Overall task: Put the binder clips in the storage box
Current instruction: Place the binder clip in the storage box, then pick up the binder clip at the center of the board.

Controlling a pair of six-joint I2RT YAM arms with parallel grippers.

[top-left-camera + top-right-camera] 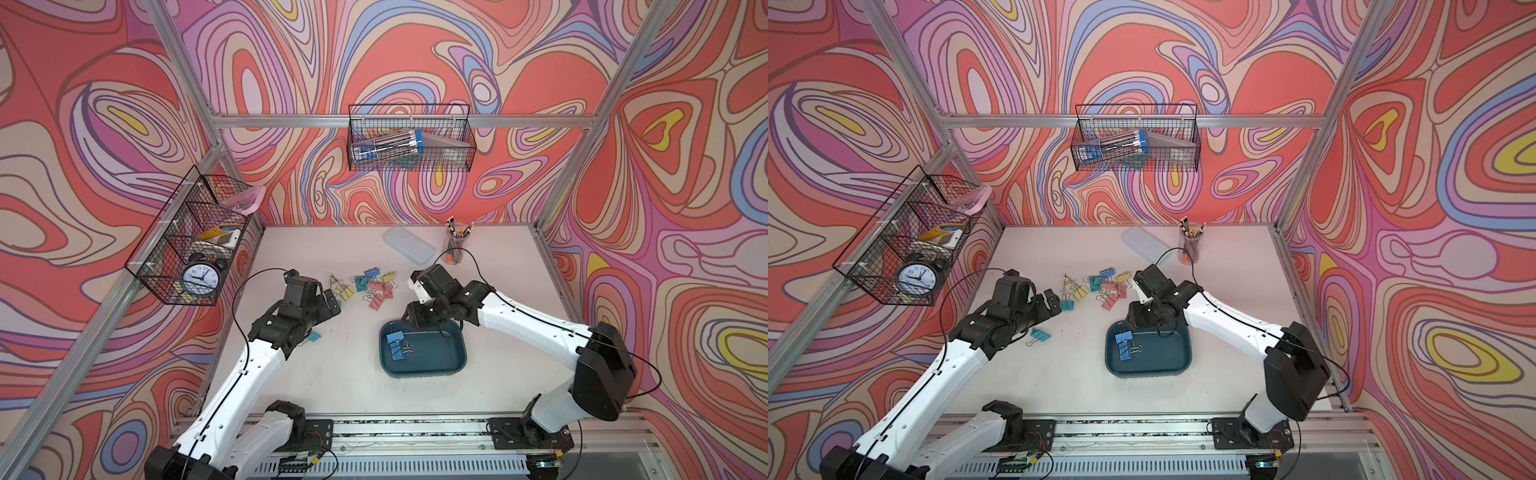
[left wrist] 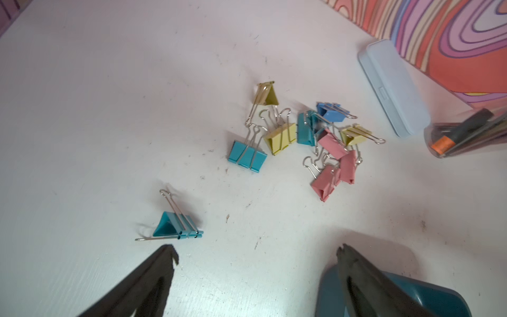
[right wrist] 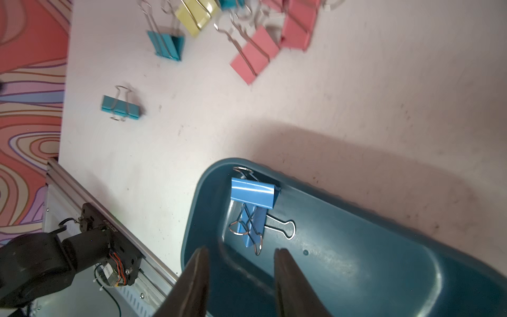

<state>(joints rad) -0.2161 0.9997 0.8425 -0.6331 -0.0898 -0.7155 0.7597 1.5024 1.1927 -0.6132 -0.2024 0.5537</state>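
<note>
While the right fingers (image 3: 197, 274) hang spread and empty over the storage box (image 3: 356, 263), two blue binder clips (image 3: 252, 193) lie inside it. The left fingers (image 2: 153, 280) gape wide, holding nothing. On the counter (image 1: 332, 374), the remaining clips (image 1: 370, 286) cluster at eleven o'clock of the box, one teal clip (image 1: 1040, 333) at nine.

Looks like a robot test lab made up as a small office: two white robot arms (image 1: 536, 320) bolted to a metal rail (image 1: 415, 432), white desk (image 1: 332, 374), swirly printed walls (image 1: 415, 62), wire baskets (image 1: 457, 160), clock (image 1: 199, 277), pencil cup (image 1: 456, 245).
</note>
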